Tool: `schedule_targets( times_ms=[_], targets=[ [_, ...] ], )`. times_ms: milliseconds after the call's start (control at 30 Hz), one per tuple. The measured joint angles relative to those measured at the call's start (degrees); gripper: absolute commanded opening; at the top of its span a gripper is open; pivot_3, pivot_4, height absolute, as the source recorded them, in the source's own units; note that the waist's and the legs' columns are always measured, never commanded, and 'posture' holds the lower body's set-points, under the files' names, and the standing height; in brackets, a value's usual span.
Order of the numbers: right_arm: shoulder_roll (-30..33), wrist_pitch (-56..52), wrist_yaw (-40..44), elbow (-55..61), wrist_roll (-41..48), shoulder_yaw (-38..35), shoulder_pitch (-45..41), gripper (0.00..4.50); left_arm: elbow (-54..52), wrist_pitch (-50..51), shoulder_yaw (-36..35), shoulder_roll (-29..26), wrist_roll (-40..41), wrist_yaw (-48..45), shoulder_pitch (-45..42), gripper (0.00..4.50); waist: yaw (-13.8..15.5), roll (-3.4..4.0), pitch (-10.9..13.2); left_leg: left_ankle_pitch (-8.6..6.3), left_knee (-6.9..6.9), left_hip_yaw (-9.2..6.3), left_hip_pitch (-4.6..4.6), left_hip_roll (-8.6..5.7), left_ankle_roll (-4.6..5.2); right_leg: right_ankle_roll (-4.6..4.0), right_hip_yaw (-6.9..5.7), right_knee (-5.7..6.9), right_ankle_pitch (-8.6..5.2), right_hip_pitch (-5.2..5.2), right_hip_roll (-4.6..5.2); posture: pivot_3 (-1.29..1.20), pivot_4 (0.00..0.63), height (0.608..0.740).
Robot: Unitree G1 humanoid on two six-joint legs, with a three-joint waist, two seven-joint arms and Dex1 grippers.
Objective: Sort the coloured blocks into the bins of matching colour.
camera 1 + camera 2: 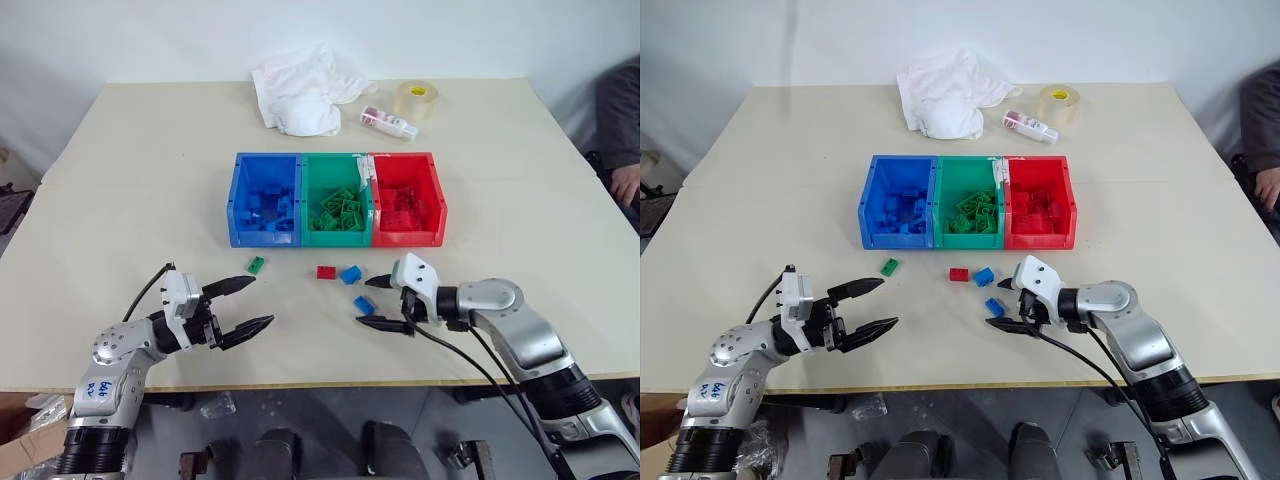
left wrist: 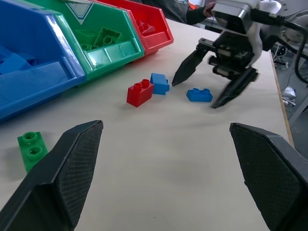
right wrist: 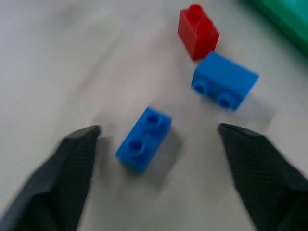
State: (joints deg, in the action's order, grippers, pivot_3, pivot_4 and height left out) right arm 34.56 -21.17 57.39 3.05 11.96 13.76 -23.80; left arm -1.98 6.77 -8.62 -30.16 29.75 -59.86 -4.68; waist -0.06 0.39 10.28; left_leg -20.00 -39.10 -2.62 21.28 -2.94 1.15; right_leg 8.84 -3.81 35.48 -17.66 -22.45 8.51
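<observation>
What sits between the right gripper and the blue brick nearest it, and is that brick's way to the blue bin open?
Nothing visible: the right gripper has its fingers open either side of the near blue brick. Toward the blue bin, the red brick and second blue brick lie along the table, so carry it above them.

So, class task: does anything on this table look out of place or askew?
Four blocks lie loose in front of the bins: a green block, a red block and two blue ones. One blue block lies tipped on its side, studs sideways.
</observation>
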Motion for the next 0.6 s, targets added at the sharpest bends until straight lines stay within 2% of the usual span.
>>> schedule_targets(
  times_ms=[233, 400, 600],
  targets=[
    [0.28, -0.16, 0.64, 1.51, -0.13, 0.01, 0.96, 0.52, -0.22, 0.00, 0.00, 0.05, 0.00, 0.47, 0.79, 4.50, 0.01, 0.00, 0.00, 0.00, 0.00, 0.01, 0.00, -0.01, 0.00, 0.00, 0.01, 0.00, 0.00, 0.01, 0.01, 0.00, 0.150, 0.740],
    [0.34, -0.87, 0.89, 3.27, 0.49, -0.59, 0.33, 0.45, -0.49, -0.14, 0.01, 0.44, 0.00, 0.89, 0.79, 4.50, 0.00, 0.00, 0.00, 0.00, 0.00, 0.02, 0.00, 0.00, 0.00, 0.00, 0.01, -0.01, 0.00, 0.00, 0.00, 0.00, 0.150, 0.740],
    [-4.46, -2.52, -0.78, 3.28, 2.82, -1.71, -6.86, 0.45, -0.29, -2.20, 0.37, 2.58, -0.37, 1.58, -0.60, 4.50, -0.08, 0.00, 0.00, 0.00, 0.00, 0.01, 0.00, 0.01, -0.01, 0.00, 0.00, 0.02, 0.00, -0.03, -0.01, 0.00, 0.150, 0.740]
  ],
)
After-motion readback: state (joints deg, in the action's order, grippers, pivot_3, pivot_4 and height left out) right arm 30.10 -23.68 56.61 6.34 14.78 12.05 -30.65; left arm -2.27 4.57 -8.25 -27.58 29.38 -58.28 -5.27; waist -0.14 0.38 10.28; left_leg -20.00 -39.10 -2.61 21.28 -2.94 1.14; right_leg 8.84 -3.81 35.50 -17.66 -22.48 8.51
